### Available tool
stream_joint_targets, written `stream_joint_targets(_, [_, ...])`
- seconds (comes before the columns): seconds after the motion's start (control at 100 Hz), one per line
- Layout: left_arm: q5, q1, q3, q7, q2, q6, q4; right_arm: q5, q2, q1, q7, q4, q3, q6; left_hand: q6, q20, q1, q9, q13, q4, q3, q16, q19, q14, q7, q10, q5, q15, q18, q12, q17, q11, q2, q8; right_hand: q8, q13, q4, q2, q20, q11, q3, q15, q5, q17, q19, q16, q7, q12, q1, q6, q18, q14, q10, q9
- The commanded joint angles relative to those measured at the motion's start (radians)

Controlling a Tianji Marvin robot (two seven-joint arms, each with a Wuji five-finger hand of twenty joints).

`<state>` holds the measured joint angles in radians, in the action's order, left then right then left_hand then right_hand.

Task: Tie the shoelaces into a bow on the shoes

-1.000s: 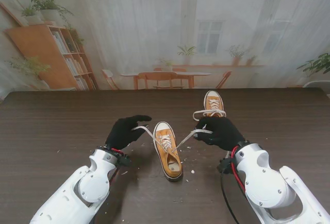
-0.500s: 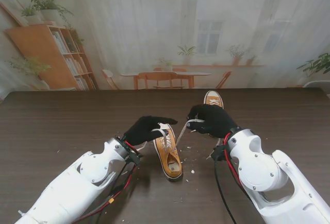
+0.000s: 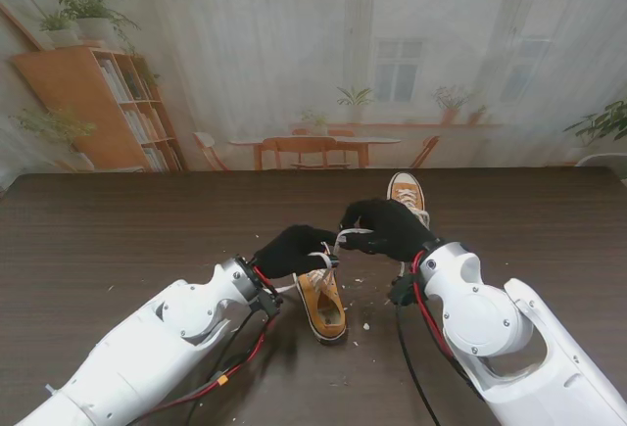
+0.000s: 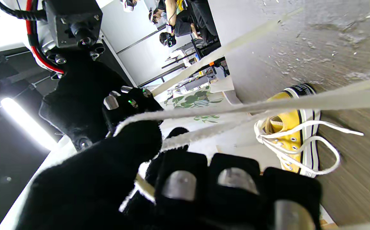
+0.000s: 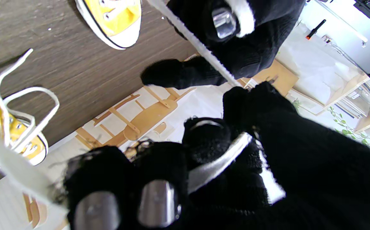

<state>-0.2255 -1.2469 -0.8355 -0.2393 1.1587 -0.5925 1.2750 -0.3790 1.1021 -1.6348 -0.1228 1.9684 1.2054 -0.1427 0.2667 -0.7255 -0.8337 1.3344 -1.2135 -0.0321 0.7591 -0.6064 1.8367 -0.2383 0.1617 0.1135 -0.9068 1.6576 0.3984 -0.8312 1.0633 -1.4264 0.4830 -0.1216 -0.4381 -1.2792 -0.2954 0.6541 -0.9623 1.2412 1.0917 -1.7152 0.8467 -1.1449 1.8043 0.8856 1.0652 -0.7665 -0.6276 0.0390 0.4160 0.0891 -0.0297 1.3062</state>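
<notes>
So the worktop (image 3: 118, 240) is dark wood. The near yellow shoe (image 3: 323, 301) sits right under and just behind the left robot hand (image 3: 294, 250), and the second shoe (image 3: 405, 189) pokes out just past the right robot hand (image 3: 387, 228). Both hands are nearly touching above the near shoe's toe. Each is closed on a white lace (image 4: 268, 107), left fingers (image 4: 178, 179) curled round one strand, right pinching the other.

Two yellow shoes (image 3: 323, 297) on table, white laces (image 3: 338, 240) lifted.
</notes>
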Motion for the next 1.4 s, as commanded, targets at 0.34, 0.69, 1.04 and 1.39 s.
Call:
stream_joint_targets(0.34, [0.015,-0.048,-0.063,-0.028,-0.015,0.031,0.061,0.009,0.018,0.005,0.061,-0.033,-0.015,0.012,-0.116,0.041,-0.147,0.028,-0.056,-0.043,-0.238,-0.004,0.257,0.010,0.585,0.058,-0.004,0.020,-0.193,0.015,0.026,-0.004,-0.017,-0.108,0.112,-0.031,0.020,0.030,0.012,0.000,0.035,-0.076,-0.079,-0.038,0.290,0.000,-0.123,-0.020,-0.034,0.141,-0.026,-0.053,-0.001,0.041])
stream_joint_targets(0.69, [0.065,-0.061,-0.086,0.017,-0.009,0.071,0.074,-0.032,-0.017,-0.038,-0.052,-0.008,0.053,0.168,-0.106,0.040,-0.151,0.028,-0.055,-0.041,-0.240,-0.005,0.257,0.000,0.599,0.062,-0.012,0.021,-0.184,0.016,0.026,0.000,-0.018,-0.105,0.159,-0.032,0.115,0.009,0.046,-0.058,0.115,-0.057,0.236,-0.037,0.268,-0.045,-0.178,-0.019,-0.087,0.388,-0.049,-0.069,-0.073,0.029])
stream_joint_targets(1.04, [0.057,-0.074,-0.093,0.009,-0.014,0.059,0.085,-0.478,-0.044,-0.004,-0.047,-0.028,-0.002,0.205,-0.114,0.041,-0.153,0.028,-0.055,-0.042,-0.245,-0.006,0.257,0.000,0.636,0.062,0.000,0.021,-0.181,0.015,0.026,0.001,-0.024,-0.141,0.239,-0.033,0.037,0.007,0.063,-0.052,0.084,-0.058,0.106,-0.036,0.262,-0.062,-0.184,-0.037,-0.077,0.281,-0.058,-0.090,-0.016,0.031])
stream_joint_targets(1.39, [0.024,-0.086,-0.094,-0.011,-0.018,0.046,0.092,-0.850,-0.058,0.017,0.091,-0.053,-0.053,0.237,-0.111,0.042,-0.157,0.028,-0.055,-0.041,-0.250,-0.006,0.257,0.000,0.644,0.062,0.007,0.020,-0.180,0.014,0.026,0.001,-0.028,-0.160,0.350,-0.034,0.054,-0.033,0.088,-0.057,0.079,-0.035,-0.009,-0.033,0.212,-0.088,-0.261,-0.043,-0.041,0.289,-0.070,-0.098,0.013,-0.009])
